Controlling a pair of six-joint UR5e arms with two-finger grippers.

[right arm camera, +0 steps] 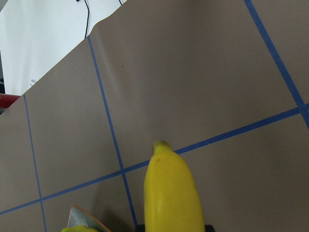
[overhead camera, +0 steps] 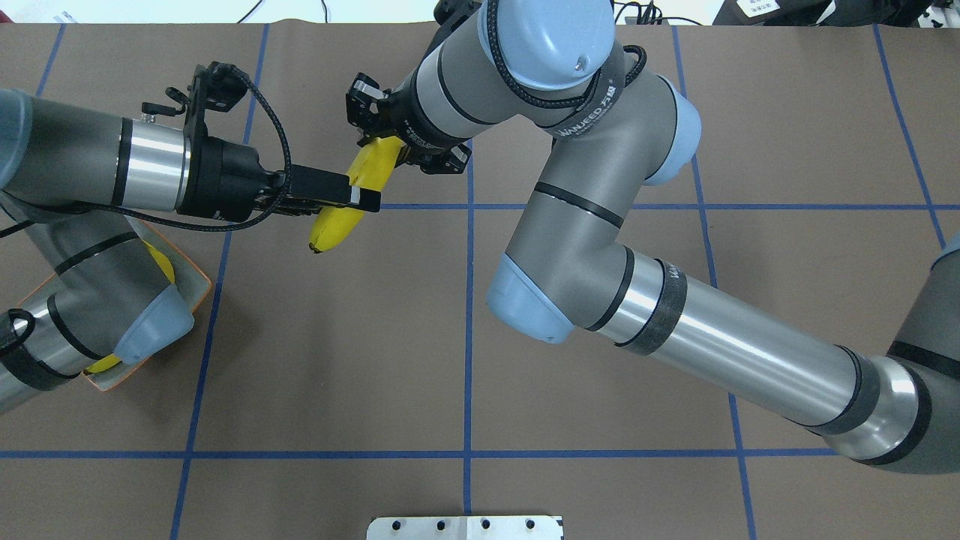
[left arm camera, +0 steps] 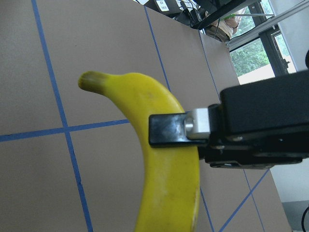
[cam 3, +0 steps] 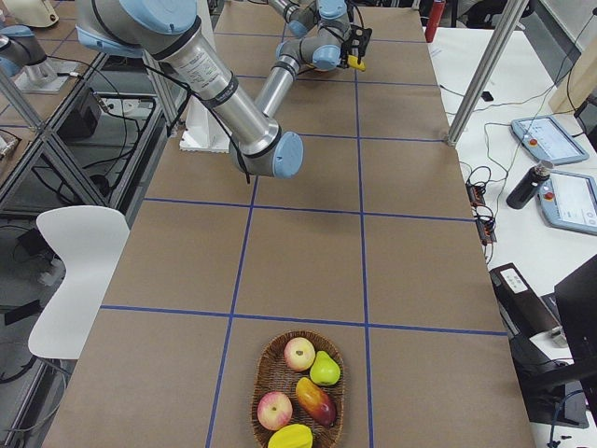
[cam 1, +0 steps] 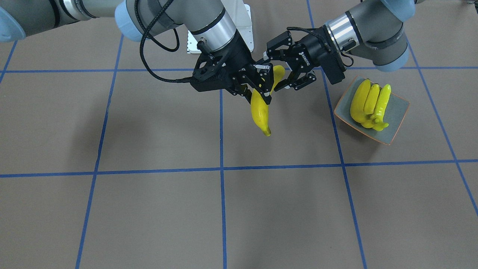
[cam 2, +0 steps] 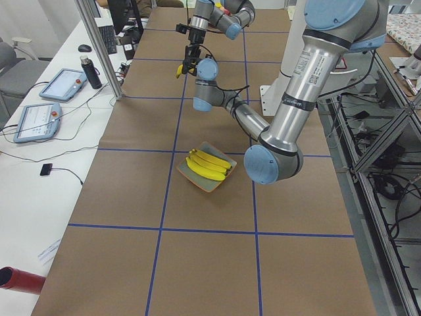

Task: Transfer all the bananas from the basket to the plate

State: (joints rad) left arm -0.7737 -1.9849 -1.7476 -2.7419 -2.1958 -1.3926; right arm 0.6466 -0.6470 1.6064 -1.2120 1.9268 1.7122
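From across the worktop [cam 1: 149, 209], a banana [cam 1: 260, 108] is hanging mid-air, apart from the plate [cam 1: 396, 125]. It looks stiff, light and slick, best gripped mid-body. The right fingers [cam 1: 266, 95] are pinching it; the left fingers [cam 1: 295, 83] are straddling its upper end, spread wide. Overhead, it is slanting between the two.

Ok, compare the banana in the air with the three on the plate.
The lifted banana hangs in the air, clamped by the right gripper; the three bananas rest on the plate. The lifted banana is alone, tip down; the three bananas lie side by side. All are bright yellow and curved.
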